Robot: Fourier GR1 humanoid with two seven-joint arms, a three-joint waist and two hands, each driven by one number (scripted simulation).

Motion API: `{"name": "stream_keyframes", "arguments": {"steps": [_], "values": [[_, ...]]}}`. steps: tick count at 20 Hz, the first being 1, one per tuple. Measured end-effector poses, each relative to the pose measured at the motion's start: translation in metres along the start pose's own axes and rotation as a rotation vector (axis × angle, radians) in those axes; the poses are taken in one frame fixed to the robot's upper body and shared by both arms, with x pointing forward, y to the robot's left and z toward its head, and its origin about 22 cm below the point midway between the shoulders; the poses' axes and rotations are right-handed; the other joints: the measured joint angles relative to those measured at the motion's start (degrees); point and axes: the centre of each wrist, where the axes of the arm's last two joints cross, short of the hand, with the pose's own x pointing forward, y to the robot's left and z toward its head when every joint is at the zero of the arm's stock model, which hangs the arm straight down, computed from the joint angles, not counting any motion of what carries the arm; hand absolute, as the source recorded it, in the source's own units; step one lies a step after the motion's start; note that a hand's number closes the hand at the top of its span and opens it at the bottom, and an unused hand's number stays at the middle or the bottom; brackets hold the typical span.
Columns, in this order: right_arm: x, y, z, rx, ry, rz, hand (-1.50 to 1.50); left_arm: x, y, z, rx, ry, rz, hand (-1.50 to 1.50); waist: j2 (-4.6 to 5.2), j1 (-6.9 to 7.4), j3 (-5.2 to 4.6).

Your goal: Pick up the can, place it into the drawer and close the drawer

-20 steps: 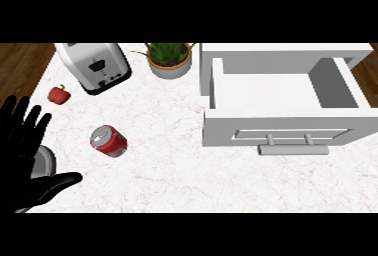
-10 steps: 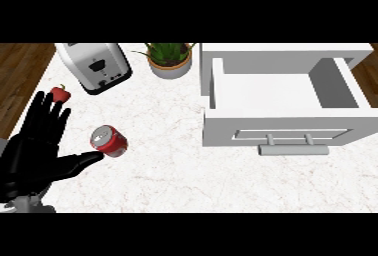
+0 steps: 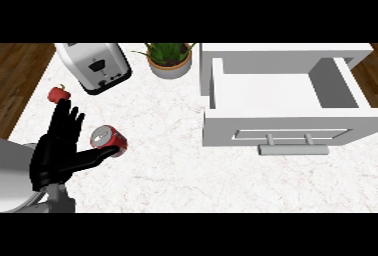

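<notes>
A red can (image 3: 108,138) with a silver top stands upright on the white marble counter, left of centre. My left hand (image 3: 59,150) is open right beside it, fingers stretched up along the can's left side and the thumb reaching under its lower edge. The white drawer (image 3: 284,127) stands pulled open at the right, its inside bare, a grey handle (image 3: 294,149) on its front. My right hand does not show.
A silver toaster (image 3: 96,66) stands at the back left, a potted plant (image 3: 171,60) beside it. A small red bell pepper (image 3: 59,93) lies just above my fingertips. Wooden floor (image 3: 18,85) shows past the counter's left edge.
My left hand has moved up and to the right from the left edge, closing in on the can until thumb and fingers flank it. The can has not moved.
</notes>
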Motion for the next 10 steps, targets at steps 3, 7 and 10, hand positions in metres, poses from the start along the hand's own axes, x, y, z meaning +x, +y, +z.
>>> {"name": "stream_keyframes", "arguments": {"steps": [3,7,10], "values": [[-0.002,-0.001,0.003,-0.005,0.003,0.0,-1.5,-0.012,0.011,0.002,0.025,0.001,-0.008,-1.5,-0.01,0.08,-0.01],[-0.004,-0.001,0.008,-0.004,0.006,-0.009,-1.5,-0.029,0.016,-0.009,0.061,0.0,-0.017,-1.5,0.0,0.01,-0.01],[-0.004,-0.005,0.007,-0.005,0.006,-0.008,-1.5,-0.042,0.024,-0.01,0.081,0.009,-0.023,-1.5,-0.01,0.06,-0.03]]}}
